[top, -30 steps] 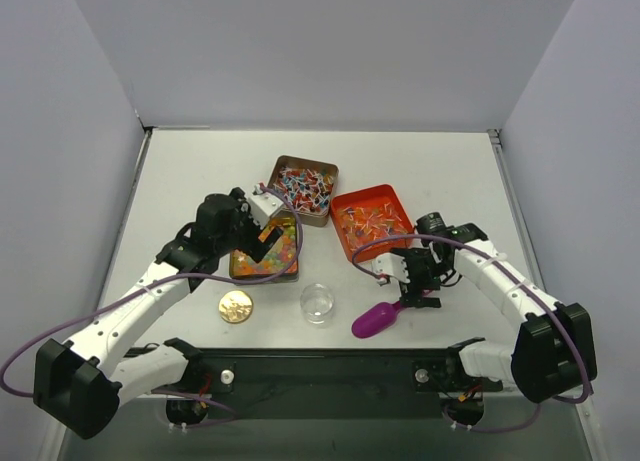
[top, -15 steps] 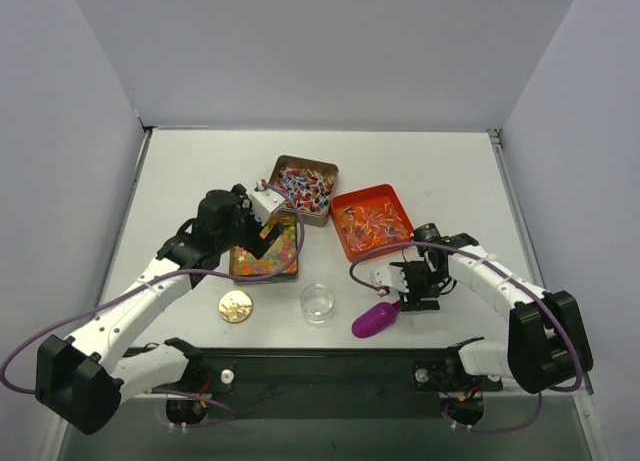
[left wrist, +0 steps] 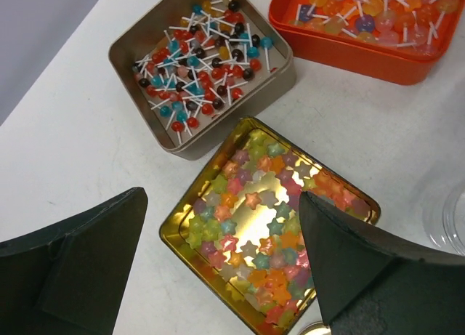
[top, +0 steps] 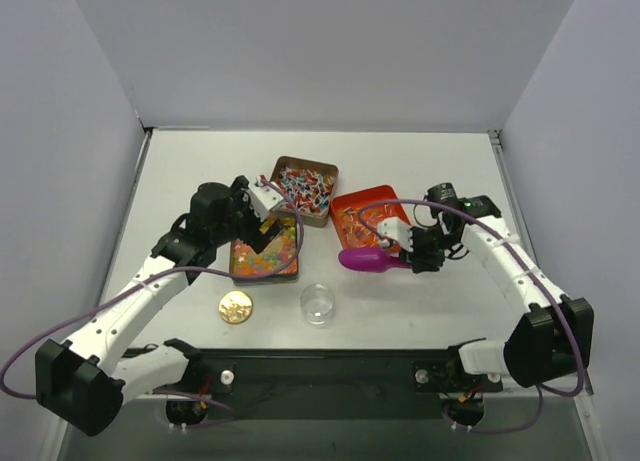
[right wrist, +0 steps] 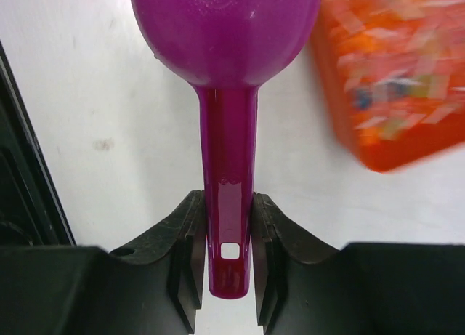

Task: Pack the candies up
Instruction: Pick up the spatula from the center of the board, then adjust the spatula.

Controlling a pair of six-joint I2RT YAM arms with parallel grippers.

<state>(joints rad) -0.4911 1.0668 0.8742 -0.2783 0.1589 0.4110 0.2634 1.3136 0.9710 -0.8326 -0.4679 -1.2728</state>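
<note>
Star-shaped candies [left wrist: 251,200] in many colours lie in a gold tin [left wrist: 174,237]; from above the candies [top: 272,256] sit left of centre. My left gripper [left wrist: 221,204] hangs wide open over that tin with nothing between its fingers, and it shows in the top view too [top: 262,223]. My right gripper [right wrist: 227,255] is shut on the handle of the purple scoop [right wrist: 225,30]. It holds the scoop [top: 365,259] off the table, bowl pointing left, by the near-left corner of the orange tray [top: 340,203]. The scoop's bowl faces away, so its inside is hidden.
A brown tin [top: 322,219] of small stick candies stands behind the gold tin. The orange tray [left wrist: 349,55] holds more stick sweets. A clear round cup [top: 317,303] and a round gold lid [top: 236,306] sit near the front edge.
My right gripper closed on the scoop's handle, lifted it from the table's front and carried it back and left beside the orange tray. The left gripper barely shifted.
</note>
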